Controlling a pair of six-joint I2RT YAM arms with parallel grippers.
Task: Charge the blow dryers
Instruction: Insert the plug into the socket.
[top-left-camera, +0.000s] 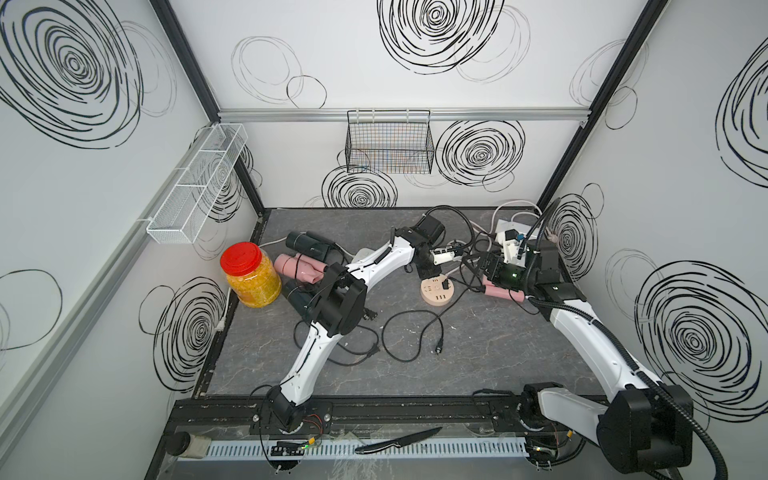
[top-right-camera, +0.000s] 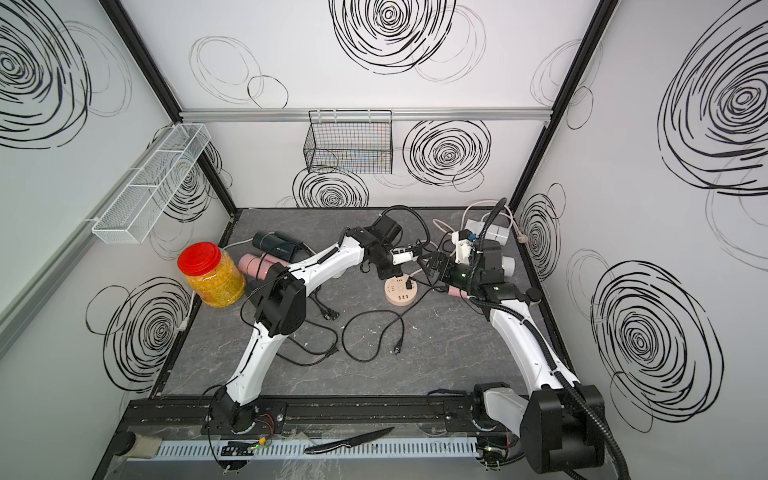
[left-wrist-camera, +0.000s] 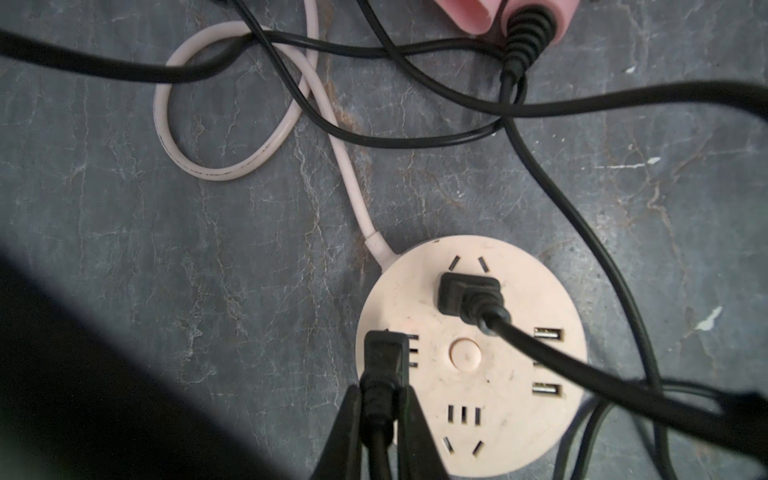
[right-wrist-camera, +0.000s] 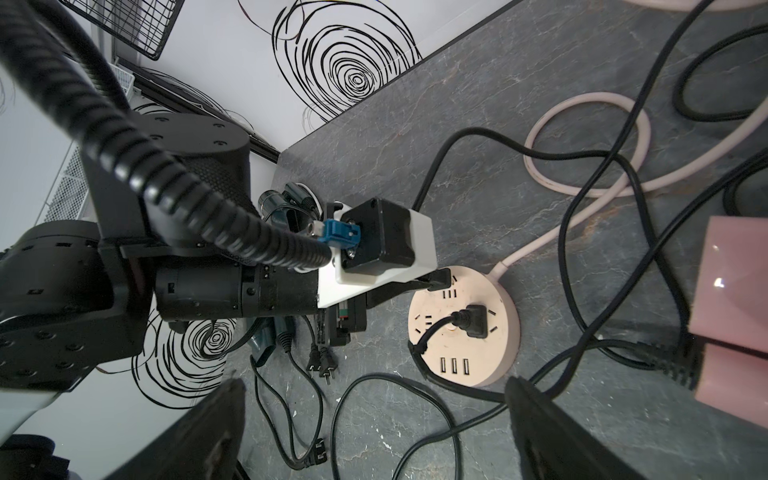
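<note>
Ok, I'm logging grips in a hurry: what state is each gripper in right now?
Left gripper: closed on a black plug at the round hub.
Right gripper: open, holding nothing.

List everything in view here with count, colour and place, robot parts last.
dark blow dryers: two, left side by the jar.
pink blow dryers: two, one between the dark ones, one on the right side.
socket hub: one, beige, mid-table.
seated plug: one, black, in the hub.
power strip: one, white, back right corner.
black cords: several, strewn across the table.
jar: one, red lid, yellow contents, left edge.
knife: one, black, front rail.
mesh basket: one, white, left wall.
wire basket: one, black, back wall.
left gripper: shut on held plug, black, at the hub's rim.
right gripper: open, facing the hub.
</note>
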